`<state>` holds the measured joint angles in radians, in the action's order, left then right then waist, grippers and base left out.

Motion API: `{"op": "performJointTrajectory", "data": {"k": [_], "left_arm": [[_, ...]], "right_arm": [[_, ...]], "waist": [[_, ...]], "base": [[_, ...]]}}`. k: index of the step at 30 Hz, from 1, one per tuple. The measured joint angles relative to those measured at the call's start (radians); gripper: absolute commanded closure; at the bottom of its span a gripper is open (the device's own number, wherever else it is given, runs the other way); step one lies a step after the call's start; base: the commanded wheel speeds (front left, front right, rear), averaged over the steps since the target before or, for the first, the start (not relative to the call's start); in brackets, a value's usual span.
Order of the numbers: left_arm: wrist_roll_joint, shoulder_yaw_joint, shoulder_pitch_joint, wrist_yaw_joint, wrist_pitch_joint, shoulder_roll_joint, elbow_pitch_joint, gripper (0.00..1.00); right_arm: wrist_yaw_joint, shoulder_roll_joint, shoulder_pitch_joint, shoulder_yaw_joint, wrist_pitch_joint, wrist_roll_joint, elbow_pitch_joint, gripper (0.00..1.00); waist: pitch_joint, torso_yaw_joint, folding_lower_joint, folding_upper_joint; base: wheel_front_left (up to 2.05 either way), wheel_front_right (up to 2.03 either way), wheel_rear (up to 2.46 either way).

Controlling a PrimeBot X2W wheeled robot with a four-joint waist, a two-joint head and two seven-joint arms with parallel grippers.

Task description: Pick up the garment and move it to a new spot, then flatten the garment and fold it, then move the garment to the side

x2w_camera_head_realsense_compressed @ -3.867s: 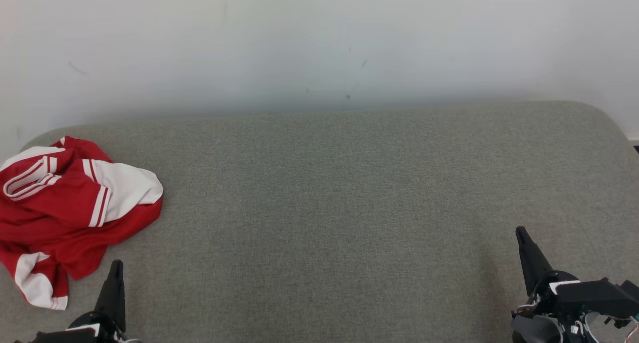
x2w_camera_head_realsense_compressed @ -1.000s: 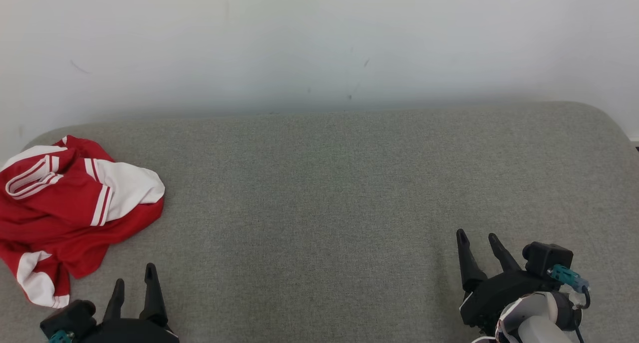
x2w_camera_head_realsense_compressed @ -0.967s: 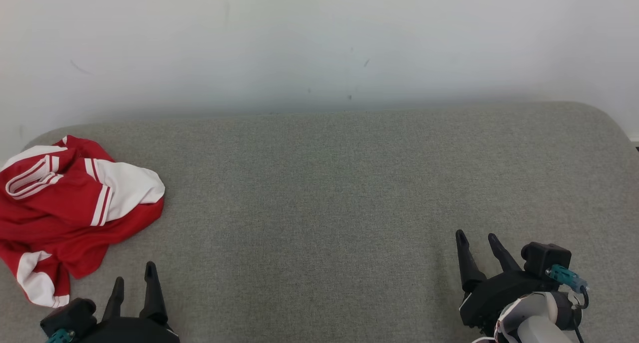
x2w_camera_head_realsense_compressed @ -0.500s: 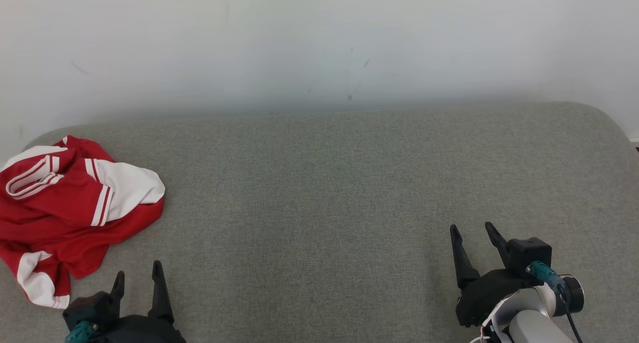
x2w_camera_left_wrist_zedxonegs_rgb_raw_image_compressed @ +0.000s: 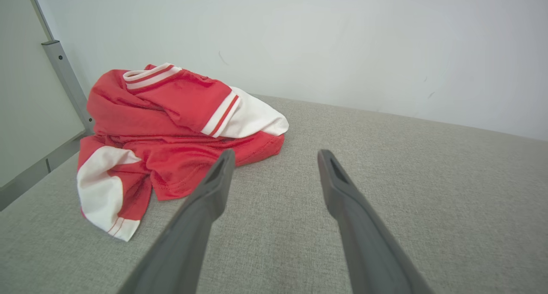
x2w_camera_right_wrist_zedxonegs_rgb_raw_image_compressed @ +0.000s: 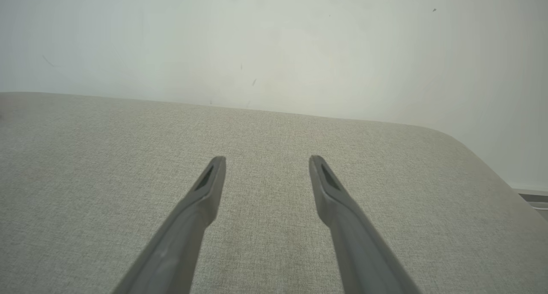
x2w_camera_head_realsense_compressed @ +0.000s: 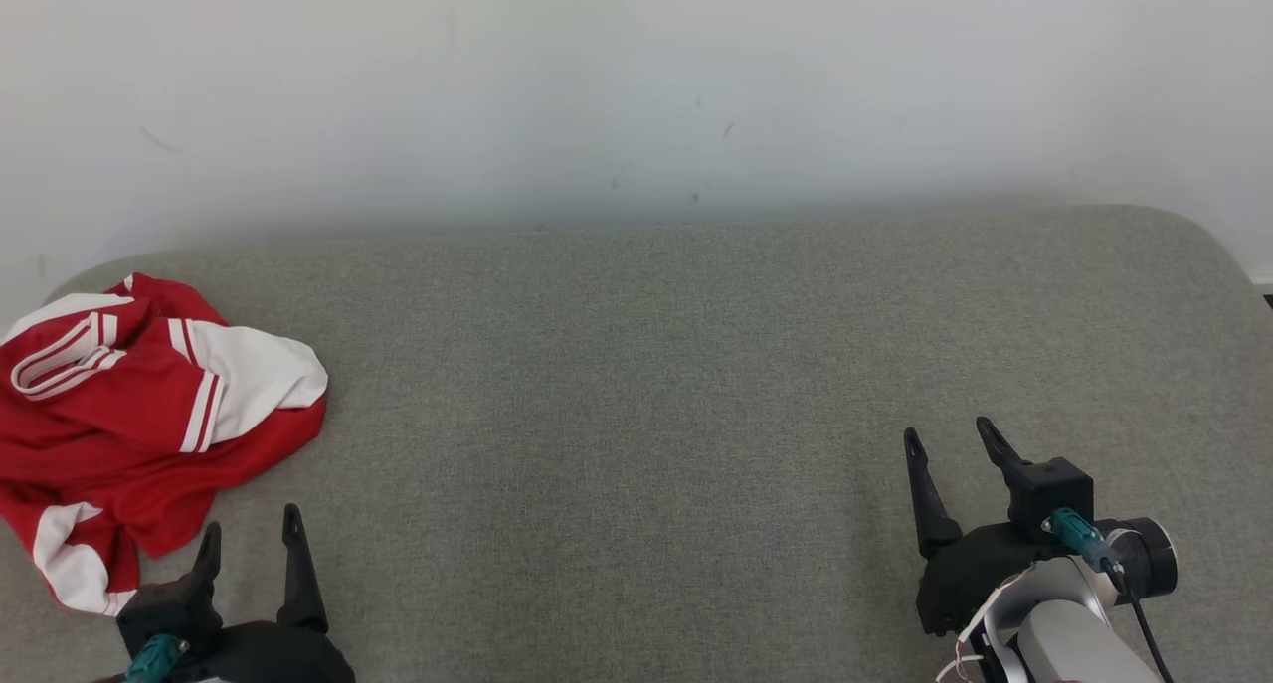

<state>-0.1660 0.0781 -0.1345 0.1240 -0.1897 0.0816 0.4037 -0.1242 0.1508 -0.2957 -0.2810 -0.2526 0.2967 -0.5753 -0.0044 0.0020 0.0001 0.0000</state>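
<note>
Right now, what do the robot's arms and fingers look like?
The left gripper and right gripper each have two long, dark, pointed fingers on a chunky black base. The right one carries a teal plug with a thin dark cable, and its forearm is pale grey.

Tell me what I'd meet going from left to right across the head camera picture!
red and white garment, crumpled → left gripper, open → bare stretch of grey cushion → right gripper, open
</note>
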Motion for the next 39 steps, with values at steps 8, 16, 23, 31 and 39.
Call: {"op": "performJointTrajectory", "data": {"k": [8, 16, 23, 31, 39], "left_arm": [[0.003, -0.033, 0.001, 0.000, 0.000, 0.010, -0.014, 0.00], [0.006, -0.033, 0.001, 0.000, 0.005, 0.010, -0.030, 0.00], [0.014, -0.023, 0.000, 0.000, 0.022, 0.009, -0.043, 0.00], [0.029, -0.032, -0.001, 0.000, 0.032, 0.007, -0.057, 0.00], [0.033, -0.043, -0.001, 0.000, 0.037, 0.004, -0.066, 0.00]], "right_arm": [[0.000, -0.002, 0.000, 0.028, 0.000, 0.000, 0.001, 0.00], [0.000, -0.001, 0.001, 0.056, 0.000, 0.000, 0.001, 0.00], [0.000, 0.007, 0.011, 0.081, 0.000, 0.000, 0.013, 0.00], [0.000, 0.007, 0.026, 0.082, -0.002, 0.001, 0.026, 0.00], [0.000, 0.004, 0.027, 0.079, -0.002, 0.001, 0.027, 0.00]], "waist": [[0.007, -0.002, 0.0000, 0.0000], [0.011, -0.002, 0.0000, 0.0000], [0.015, 0.016, 0.0000, 0.0000], [0.016, 0.077, 0.0000, 0.0000], [0.009, 0.155, 0.0000, 0.0000]], "base": [[0.00, 0.00, 0.00], [0.00, 0.00, 0.00], [0.00, 0.00, 0.00], [0.00, 0.00, 0.00], [0.00, 0.00, 0.00]]}}
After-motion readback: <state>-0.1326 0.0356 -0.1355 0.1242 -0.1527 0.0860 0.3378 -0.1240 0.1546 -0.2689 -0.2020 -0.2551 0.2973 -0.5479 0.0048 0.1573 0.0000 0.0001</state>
